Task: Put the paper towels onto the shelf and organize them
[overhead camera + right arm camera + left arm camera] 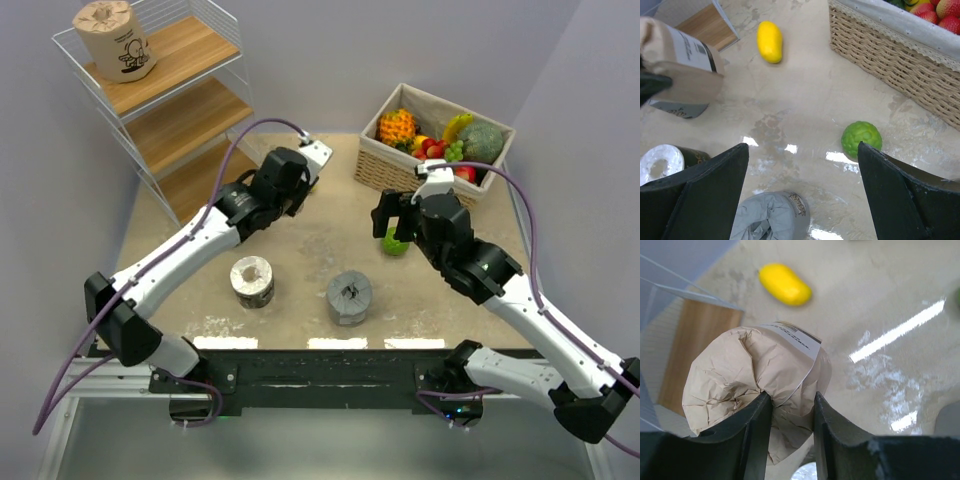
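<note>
Top external view: at the far left stands the shelf [170,100], thin white wire around three slanted boards of light brown wood. On its top board sits a tan printed roll [115,38], a squat cylinder in crinkled paper with a black cartoon on its side. It stands upright, puckered end up.

To the right of the shelf, the left wrist view shows the left gripper [790,407] partly closed. Its dark fingers [757,432] pinch the gathered paper at one end of a tan wrapped roll [735,380]. The wrap is matte and heavily creased, with a white printed label folded over the far shoulder. That crumpled end faces the wrist, so the roll's long axis runs away from the gripper. How steeply it tilts cannot be told, but it is held clear of the table. It is near the shelf's lowest board, and a smooth yellow mango [785,284] lies beyond it.

Toward the near edge a cream roll [252,280] stands upright, soft-sided, core hole up. Apart from it to the right, a dark grey roll [349,297] stands upright too, its wrap puckered on top.

Further right lies a pebbly green lime [395,243]. The right gripper [802,150] hangs over the glossy mottled beige table, jaws spread wide and holding nothing. Behind it sits a woven wicker basket [400,170], cloth-lined and full of fruit.
</note>
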You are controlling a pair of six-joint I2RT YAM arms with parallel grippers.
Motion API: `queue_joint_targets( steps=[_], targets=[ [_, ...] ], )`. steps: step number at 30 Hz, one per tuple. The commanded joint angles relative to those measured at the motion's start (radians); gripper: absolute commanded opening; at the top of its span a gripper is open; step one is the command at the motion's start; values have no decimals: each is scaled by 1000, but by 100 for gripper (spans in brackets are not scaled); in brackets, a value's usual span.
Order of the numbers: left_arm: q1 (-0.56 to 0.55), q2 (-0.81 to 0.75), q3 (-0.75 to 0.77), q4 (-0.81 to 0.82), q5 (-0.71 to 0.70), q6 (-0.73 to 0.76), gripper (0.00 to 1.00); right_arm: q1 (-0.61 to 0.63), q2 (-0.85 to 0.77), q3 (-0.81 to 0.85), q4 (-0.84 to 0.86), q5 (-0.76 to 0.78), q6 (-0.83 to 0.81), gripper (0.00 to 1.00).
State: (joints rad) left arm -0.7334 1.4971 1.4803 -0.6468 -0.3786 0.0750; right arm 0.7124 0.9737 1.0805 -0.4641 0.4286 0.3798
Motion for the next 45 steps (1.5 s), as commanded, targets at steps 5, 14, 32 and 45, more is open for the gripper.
queue_joint_targets(
  steps=[5,14,32,45],
  targets=[
    [2,-98,219,71,-189,196,38,2,10,102,-16,9,-19,93],
    [11,-69,383,254,-309,397,37,2,7,163,-62,1,-44,93],
    [210,149,702,372,-244,560,38,2,-32,194,-76,-17,-36,93],
    [276,250,741,475,-261,649,39,2,-27,245,-84,-28,-36,93]
  ],
)
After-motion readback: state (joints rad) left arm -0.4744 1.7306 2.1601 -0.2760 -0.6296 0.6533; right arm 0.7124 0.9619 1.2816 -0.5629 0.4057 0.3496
